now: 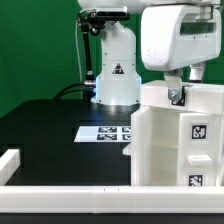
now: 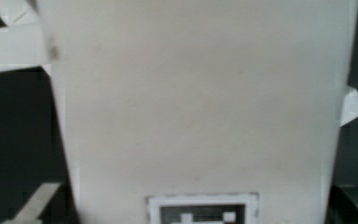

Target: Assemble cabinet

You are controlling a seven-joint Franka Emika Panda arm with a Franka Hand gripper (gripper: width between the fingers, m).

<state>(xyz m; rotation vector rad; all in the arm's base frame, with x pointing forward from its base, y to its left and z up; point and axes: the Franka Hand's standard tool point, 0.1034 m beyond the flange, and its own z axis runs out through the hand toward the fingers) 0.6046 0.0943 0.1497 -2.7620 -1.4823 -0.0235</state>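
Note:
The cabinet is a large white boxy body with black-and-white tags, standing at the exterior view's right. My gripper comes down on its top edge, under the white hand. In the wrist view a flat white face of the cabinet fills the space between my fingers, with a tag at its end. My gripper straddles it, one grey finger showing against one side and the other against the opposite side. The jaws stand wide and appear closed on the body.
The marker board lies on the black table in front of the robot base. A long low white bar runs along the front edge, and a white block stands at the exterior view's left. The backdrop is green.

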